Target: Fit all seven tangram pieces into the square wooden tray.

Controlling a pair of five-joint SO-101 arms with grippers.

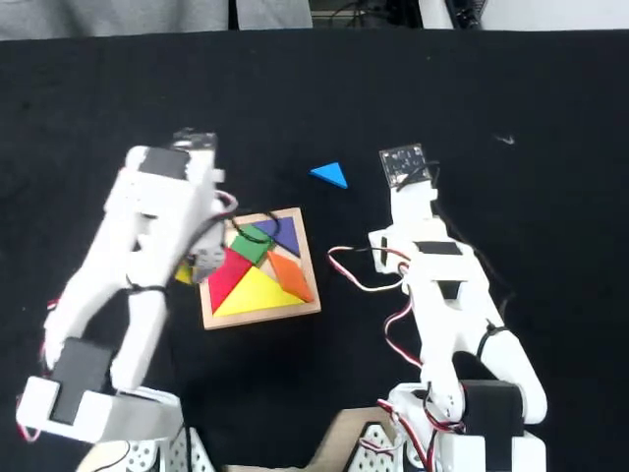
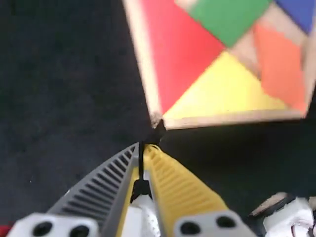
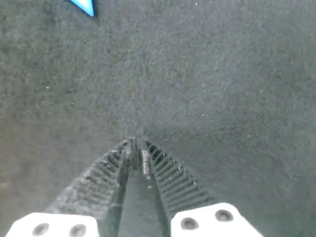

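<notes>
Reach is favouring my right gripper: it's hanging pinched closed and empty near the blue triangle, which is lying loose on the black cloth between it and the wooden tray, while my left gripper is moving, nearly closed, above the tray's corner.

The black-covered table carries the square wooden tray and, well apart, a blue triangle.

In the high view's centre left, the left arm hides the left edge of the tray; a yellow bit beside it is too covered to identify. The right wrist view's edge crops the blue triangle.
</notes>
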